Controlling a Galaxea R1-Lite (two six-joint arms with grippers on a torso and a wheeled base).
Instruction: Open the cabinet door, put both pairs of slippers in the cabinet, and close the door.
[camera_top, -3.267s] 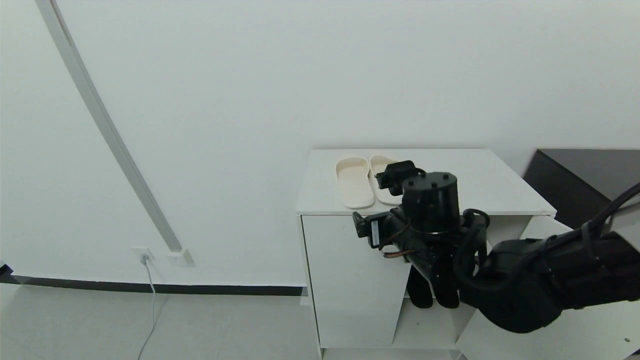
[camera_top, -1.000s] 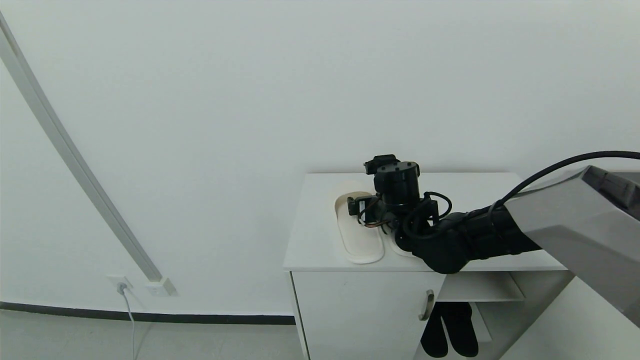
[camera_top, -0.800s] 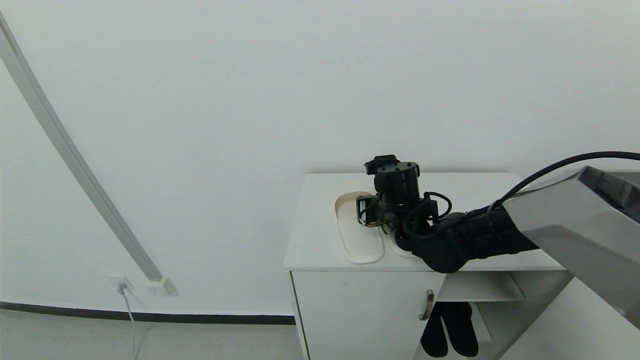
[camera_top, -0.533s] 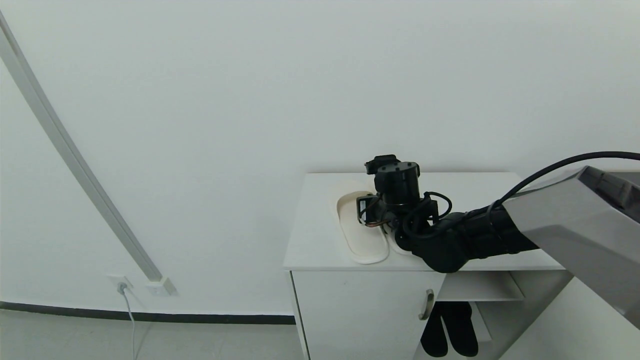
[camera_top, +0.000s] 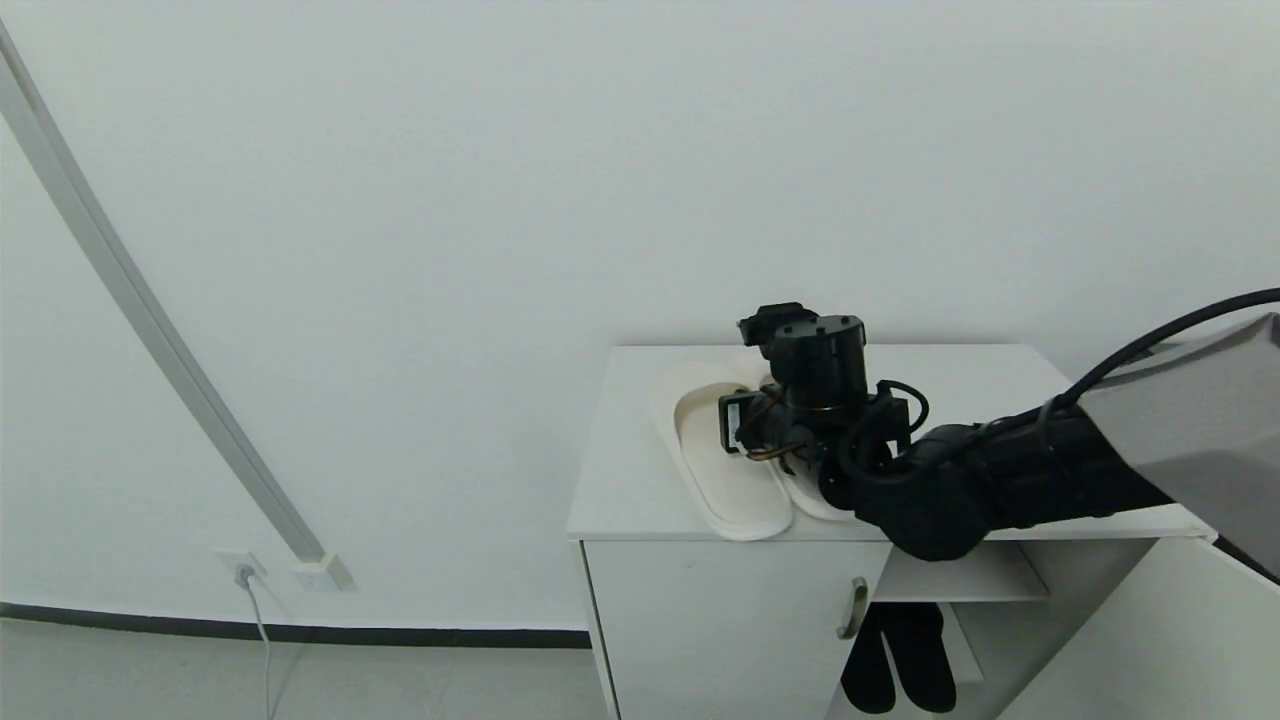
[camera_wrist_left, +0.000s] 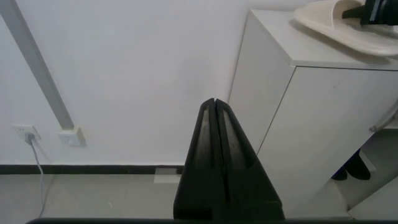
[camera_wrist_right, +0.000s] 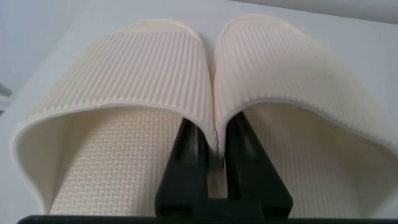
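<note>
While the right gripper (camera_wrist_right: 211, 143) is pinching the adjoining inner walls of the cream slippers (camera_top: 735, 480), the pair is lying on the cabinet (camera_top: 630, 490), at its front edge. The left gripper (camera_wrist_left: 215, 109) is hanging beside the cabinet, fingers pressed together; the black slippers (camera_top: 900, 660) are standing inside it.

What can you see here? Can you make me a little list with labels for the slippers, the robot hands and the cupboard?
cream slippers: side by side on the cabinet top, heels near its front edge
right gripper: one finger inside each cream slipper, pinching their inner walls together
left gripper: shut, holding nothing, away from the cabinet
black slippers: inside the cabinet, under the shelf
right door: open
left door: shut
</note>
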